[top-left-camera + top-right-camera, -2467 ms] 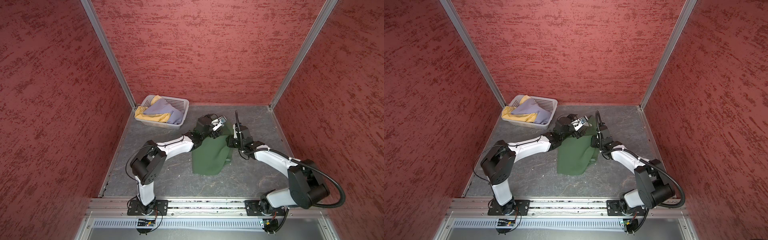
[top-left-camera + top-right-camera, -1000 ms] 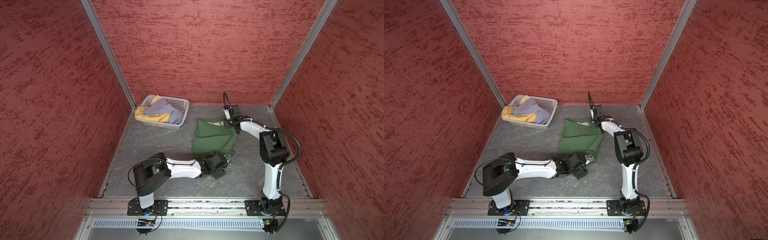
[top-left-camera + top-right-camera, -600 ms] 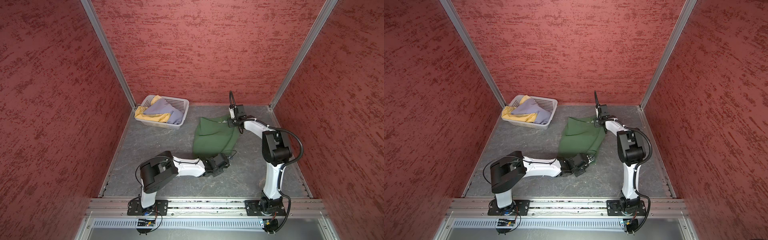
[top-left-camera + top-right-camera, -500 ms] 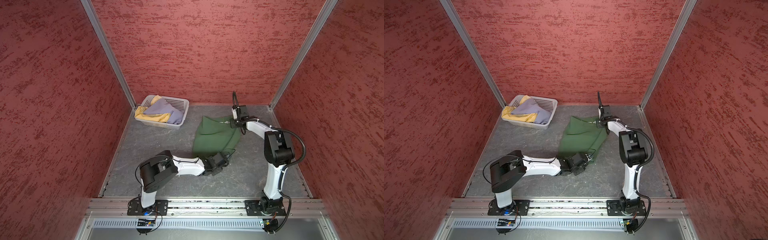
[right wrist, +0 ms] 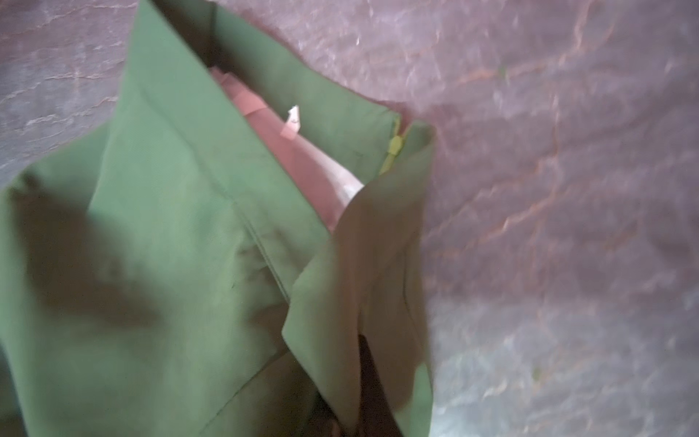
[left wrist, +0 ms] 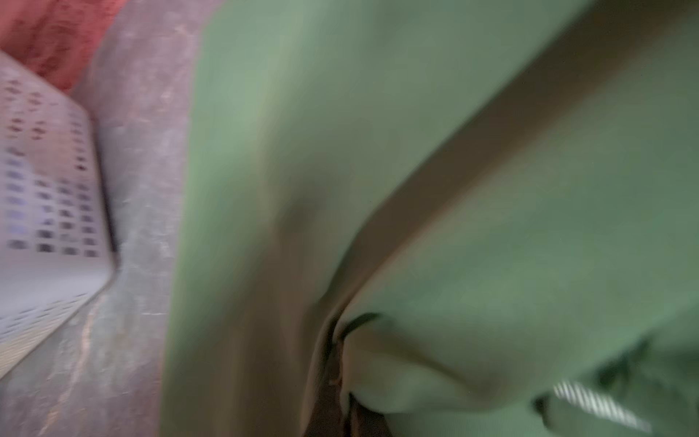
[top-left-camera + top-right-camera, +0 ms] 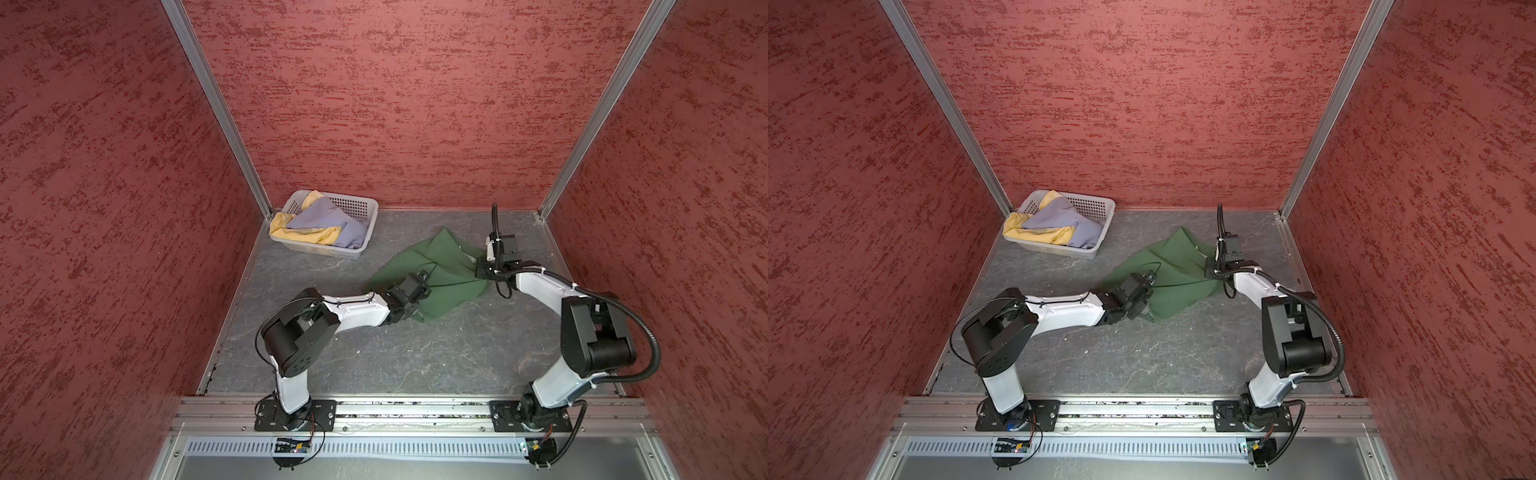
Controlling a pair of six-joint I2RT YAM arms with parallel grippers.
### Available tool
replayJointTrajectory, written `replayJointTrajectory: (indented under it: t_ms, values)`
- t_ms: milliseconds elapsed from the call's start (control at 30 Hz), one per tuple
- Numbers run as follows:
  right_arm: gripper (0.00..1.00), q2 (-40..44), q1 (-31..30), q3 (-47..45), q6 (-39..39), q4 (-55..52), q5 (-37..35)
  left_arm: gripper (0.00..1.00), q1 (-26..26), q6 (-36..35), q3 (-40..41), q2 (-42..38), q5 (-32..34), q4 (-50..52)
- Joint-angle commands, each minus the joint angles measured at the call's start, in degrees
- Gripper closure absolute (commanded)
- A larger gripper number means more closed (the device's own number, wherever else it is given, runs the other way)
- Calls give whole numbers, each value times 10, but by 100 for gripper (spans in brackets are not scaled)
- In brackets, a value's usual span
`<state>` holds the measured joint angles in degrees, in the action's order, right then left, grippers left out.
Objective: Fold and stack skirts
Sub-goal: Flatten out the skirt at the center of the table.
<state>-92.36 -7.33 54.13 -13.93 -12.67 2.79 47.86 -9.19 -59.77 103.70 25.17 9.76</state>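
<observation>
"Two jaws, both clamped?"
"Both — the left gripper pinches the green skirt at its near edge, the right gripper its waistband, toward the bench's back right corner."
"And to fold it well?"
"Lift together, cloth taut, lay it flat mid-bench — clear of the basket in the back left corner, holding the lavender skirt and yellow skirt."

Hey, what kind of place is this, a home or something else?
Most likely a robot test cell, not a home: two white-and-black robot arms bolted to an aluminium rail, and red textured wall panels closing in a grey stone-look tabletop.
</observation>
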Motion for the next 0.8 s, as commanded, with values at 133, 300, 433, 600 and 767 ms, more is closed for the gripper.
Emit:
replayJointTrajectory:
  t_ms: [133,300,433,600,767]
  values:
    - [88,129,-2,-115,-86,35,92,100,-50,-57,-30,-1,9,-65]
    - [76,188,-7,-144,-97,0,115,100,-68,-79,-52,14,5,-103]
    - [59,233,-8,-140,-89,-29,115,100,-76,-90,-68,20,4,-131]
    - [49,275,-8,-115,-40,-36,53,100,-83,-102,-85,19,-4,-150]
    - [47,256,-8,-91,77,-8,39,100,-92,-114,-110,19,-9,-150]
